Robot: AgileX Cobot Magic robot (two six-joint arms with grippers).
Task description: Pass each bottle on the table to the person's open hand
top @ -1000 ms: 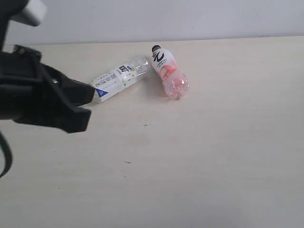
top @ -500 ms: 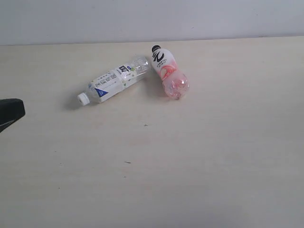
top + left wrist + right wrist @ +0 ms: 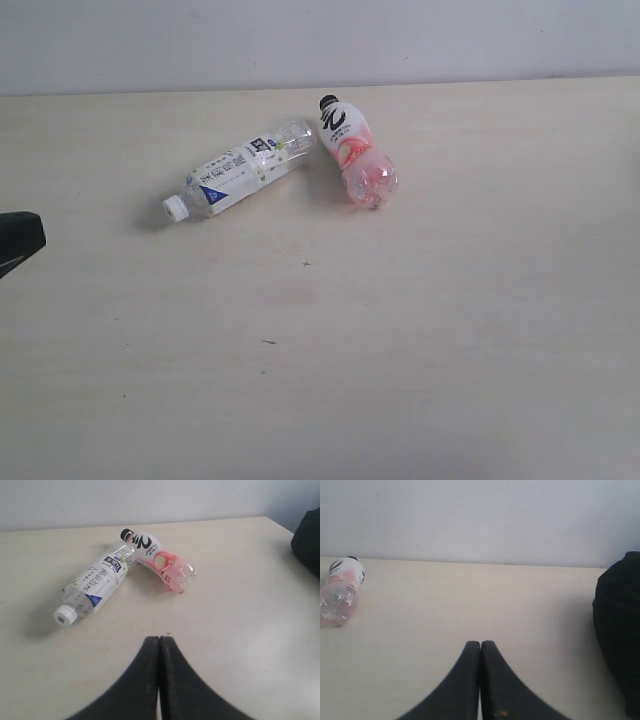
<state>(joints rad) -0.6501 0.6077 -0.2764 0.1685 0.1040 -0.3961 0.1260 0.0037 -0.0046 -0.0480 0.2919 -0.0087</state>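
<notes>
White-label bottle (image 3: pixel 240 167) lying slantwise, cap end toward left gripper (image 3: pixel 159 640), the nearer arm; pink bottle (image 3: pixel 355 155) just beyond. Left and right gripper (image 3: pixel 480 644) pressed shut, empty.

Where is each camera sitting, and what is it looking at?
Exterior: above the table, looking down at the white-label bottle and pink bottle; a black arm part peeks in.
Left wrist: on the left arm, facing both bottles over shut jaws.
Right wrist: on the right arm, facing the wall over shut jaws.
Shared: all see the pink bottle.
</notes>
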